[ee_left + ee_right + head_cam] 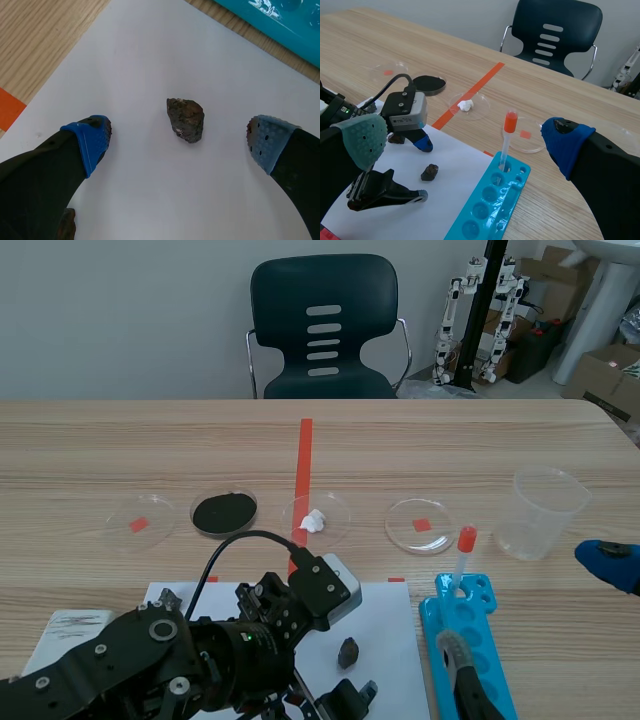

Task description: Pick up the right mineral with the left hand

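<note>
Two blue-padded fingers of the left gripper (180, 142) stand spread wide, one either side of the dark, rough brown mineral lump (185, 119), untouched on the white paper sheet (150, 60) at the table's near side. Approach looks done; next, I'd judge, lower and close squarely on it.

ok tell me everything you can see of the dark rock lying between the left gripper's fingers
The rock is a small dark brown-grey lump, rough and grainy, with angular faces and a pale speck low on one side. It looks like raw stone. It lies loose on the white sheet, between the fingers of the open left gripper, which stand clear of it on either side. Only the sheet touches it.
</note>
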{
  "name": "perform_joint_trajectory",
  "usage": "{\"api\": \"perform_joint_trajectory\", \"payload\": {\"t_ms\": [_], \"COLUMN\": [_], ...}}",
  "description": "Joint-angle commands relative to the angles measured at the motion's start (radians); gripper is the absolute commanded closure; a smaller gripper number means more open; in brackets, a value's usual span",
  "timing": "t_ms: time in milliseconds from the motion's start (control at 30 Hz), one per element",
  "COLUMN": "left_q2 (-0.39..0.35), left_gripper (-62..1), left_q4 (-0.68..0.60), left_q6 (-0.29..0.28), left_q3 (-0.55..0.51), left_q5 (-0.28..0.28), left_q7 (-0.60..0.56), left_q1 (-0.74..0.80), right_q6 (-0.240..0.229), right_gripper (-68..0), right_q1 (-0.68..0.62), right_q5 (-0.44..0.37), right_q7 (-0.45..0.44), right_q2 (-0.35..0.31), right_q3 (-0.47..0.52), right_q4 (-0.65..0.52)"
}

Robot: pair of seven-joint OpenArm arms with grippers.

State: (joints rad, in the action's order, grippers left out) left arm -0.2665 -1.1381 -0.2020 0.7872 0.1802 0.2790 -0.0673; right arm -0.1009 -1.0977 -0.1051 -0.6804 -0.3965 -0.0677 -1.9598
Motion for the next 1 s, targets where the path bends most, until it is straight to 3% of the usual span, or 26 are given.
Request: {"api": "perform_joint_trajectory", "payload": {"t_ms": [0, 400, 667, 867, 967], "left_q2": [0.006, 0.034, 0.05, 0.053, 0.053], "left_gripper": [-57.0, -54.8, -34.4, -14.5, -10.0], "left_q4": [-0.011, 0.018, 0.027, 0.027, 0.027], "left_q6": [-0.002, -0.002, -0.002, -0.002, -0.002], "left_q3": [0.005, 0.005, 0.005, 0.005, 0.005], "left_q5": [-0.011, -0.04, -0.047, -0.047, -0.047], "left_q7": [-0.021, -0.029, -0.028, -0.041, -0.056], "left_q1": [-0.014, -0.014, -0.014, -0.014, -0.014], "right_q6": [-0.001, -0.001, -0.001, -0.001, -0.001], "right_gripper": [-65.5, -65.5, -65.5, -65.5, -65.5], "right_q1": [-0.002, -0.002, -0.002, -0.002, -0.002], "right_q5": [-0.011, -0.011, -0.011, -0.011, -0.011], "right_q7": [-0.018, -0.018, -0.018, -0.018, -0.018], "right_q2": [-0.011, -0.011, -0.011, -0.011, -0.011], "right_q3": [0.001, 0.001, 0.001, 0.001, 0.001], "right_q4": [-0.008, -0.008, -0.008, -0.008, -0.008]}}
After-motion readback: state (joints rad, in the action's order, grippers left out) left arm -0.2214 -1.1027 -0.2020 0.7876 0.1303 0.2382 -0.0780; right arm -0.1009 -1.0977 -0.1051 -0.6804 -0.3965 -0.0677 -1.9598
